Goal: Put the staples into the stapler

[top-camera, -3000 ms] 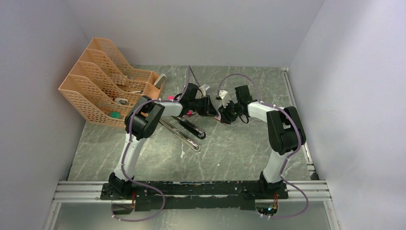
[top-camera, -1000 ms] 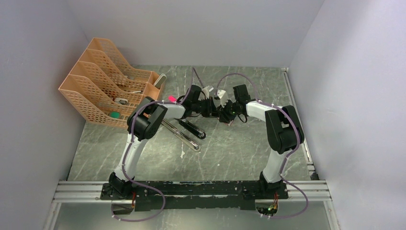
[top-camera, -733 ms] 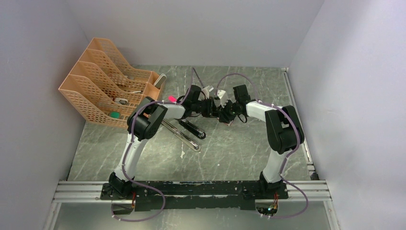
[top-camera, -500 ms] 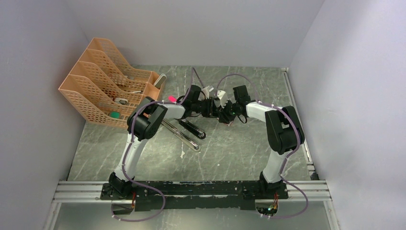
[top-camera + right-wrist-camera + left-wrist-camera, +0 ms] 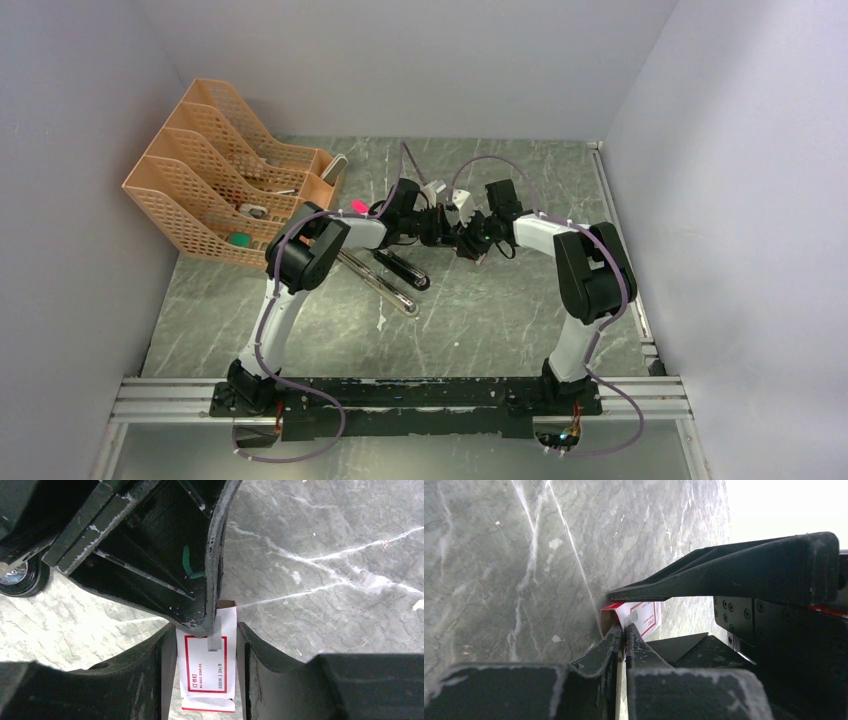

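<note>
1. Now my right gripper (image 5: pixel 206 632) opens a little around the box (image 5: pixel 205 680).
2. My left gripper (image 5: pixel 624 632), pinched tight, grips the box's edge at its mouth.
3. The stapler (image 5: pixel 400 270) lies open nearby, ready to load.

Both arms reach in from the table's (image 5: pixel 500 320) 6 o'clock edge and meet just past its middle, toward 12 o'clock. The left gripper (image 5: pixel 447 229) points toward 3 o'clock and the right gripper (image 5: pixel 472 244) toward 8 o'clock, tips close together. How their jaws stand is too small to tell. The stapler (image 5: pixel 400 268) lies open at 7 o'clock from them, its black top and silver rail running from 10 to 4 o'clock. An orange file rack (image 5: pixel 215 170) stands at 10 o'clock. A pink piece (image 5: pixel 358 206) shows beside the left forearm.
</note>
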`<state>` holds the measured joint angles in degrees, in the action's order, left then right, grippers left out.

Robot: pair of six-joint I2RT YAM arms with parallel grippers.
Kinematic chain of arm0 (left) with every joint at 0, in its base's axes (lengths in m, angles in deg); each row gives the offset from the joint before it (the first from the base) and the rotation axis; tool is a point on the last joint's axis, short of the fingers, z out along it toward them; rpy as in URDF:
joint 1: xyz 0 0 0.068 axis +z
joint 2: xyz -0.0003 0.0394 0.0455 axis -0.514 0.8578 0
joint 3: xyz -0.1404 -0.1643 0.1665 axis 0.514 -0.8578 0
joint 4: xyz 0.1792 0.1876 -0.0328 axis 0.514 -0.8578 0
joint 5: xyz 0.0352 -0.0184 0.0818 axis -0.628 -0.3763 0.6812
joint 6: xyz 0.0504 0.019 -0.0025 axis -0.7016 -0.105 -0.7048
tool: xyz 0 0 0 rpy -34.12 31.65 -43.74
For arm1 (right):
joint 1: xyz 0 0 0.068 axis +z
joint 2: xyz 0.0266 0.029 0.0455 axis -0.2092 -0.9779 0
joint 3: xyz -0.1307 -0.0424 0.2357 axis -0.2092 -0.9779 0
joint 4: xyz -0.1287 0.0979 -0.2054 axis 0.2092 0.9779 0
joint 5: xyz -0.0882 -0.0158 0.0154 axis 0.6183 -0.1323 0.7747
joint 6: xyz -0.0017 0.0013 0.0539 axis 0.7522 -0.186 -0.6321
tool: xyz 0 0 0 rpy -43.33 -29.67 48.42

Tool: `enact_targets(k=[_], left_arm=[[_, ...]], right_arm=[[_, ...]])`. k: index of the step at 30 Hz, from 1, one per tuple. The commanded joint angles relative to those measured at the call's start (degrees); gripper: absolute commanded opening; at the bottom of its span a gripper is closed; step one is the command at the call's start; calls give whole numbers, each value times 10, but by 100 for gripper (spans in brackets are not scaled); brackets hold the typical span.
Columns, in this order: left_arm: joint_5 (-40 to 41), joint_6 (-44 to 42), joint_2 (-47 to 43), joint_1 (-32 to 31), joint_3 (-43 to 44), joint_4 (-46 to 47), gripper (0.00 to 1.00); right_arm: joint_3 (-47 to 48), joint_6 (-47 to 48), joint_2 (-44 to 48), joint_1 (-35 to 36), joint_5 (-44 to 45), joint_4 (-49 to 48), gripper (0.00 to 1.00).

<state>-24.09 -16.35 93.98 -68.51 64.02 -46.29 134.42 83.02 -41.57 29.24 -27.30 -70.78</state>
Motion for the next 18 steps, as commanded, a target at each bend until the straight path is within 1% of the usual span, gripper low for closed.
enact_targets(k=[1,5,10,13,18], left_arm=[[-73,12,-28,-25,-2,36,7],[-73,11,-35,-8,-11,38,7],[-65,-7,-42,-1,-12,20,7],[-64,-6,-44,5,-17,22,7],[-53,-14,-50,16,-23,11,7]], right_arm=[[-6,3,4,22,-23,-32,48],[-6,10,16,22,-17,-12,54],[-4,17,11,21,-11,15,56],[-7,11,23,21,-16,1,57],[-50,-23,77,21,-2,-53,59]])
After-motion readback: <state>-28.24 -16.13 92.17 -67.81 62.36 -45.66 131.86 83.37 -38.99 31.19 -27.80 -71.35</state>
